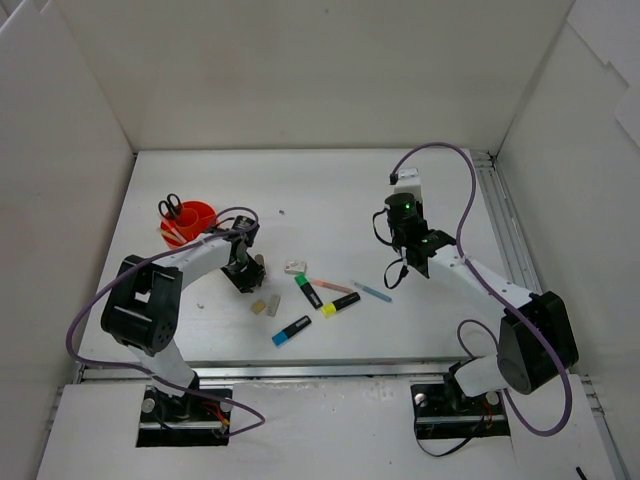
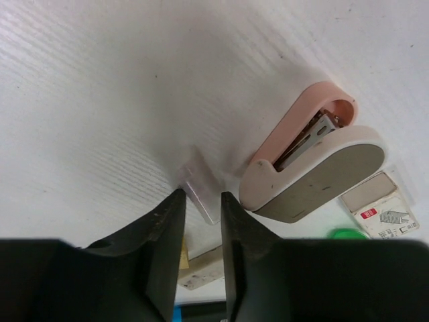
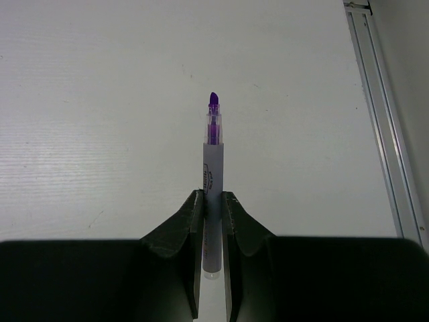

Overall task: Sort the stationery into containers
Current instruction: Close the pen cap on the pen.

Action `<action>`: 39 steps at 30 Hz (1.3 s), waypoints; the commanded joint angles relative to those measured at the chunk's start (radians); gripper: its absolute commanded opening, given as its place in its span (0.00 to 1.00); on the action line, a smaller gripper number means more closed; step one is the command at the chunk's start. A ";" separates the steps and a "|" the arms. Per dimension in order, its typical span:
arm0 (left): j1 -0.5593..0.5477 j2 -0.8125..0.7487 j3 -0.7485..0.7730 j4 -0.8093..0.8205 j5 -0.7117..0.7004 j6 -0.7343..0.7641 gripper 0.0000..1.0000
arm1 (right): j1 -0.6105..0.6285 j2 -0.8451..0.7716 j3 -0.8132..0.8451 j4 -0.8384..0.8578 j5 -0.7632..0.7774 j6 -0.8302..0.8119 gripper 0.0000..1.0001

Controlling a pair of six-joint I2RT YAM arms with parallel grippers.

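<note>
The round orange-red holder [image 1: 192, 222] stands at the left with black-handled scissors [image 1: 169, 208] in it. My left gripper [image 1: 248, 277] is low on the table to its right. In the left wrist view my left gripper [image 2: 200, 198] is closing on a small grey-white piece [image 2: 198, 180], next to a pink stapler [image 2: 312, 168]. My right gripper [image 1: 405, 196] is raised at the right. It is shut on a thin white pen with a purple tip [image 3: 212, 151], held between the fingers [image 3: 213, 201].
On the table middle lie a green highlighter [image 1: 308, 290], a yellow one [image 1: 341, 303], a blue one [image 1: 291, 330], a pink pen [image 1: 331, 286], a blue pen [image 1: 372, 291] and beige erasers [image 1: 265, 304]. White walls enclose the table; a rail [image 1: 505, 240] runs along the right.
</note>
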 commanded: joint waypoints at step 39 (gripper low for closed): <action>-0.268 -0.373 0.135 0.148 0.348 1.116 0.00 | -0.040 -0.318 -0.133 0.257 -0.724 -0.789 0.00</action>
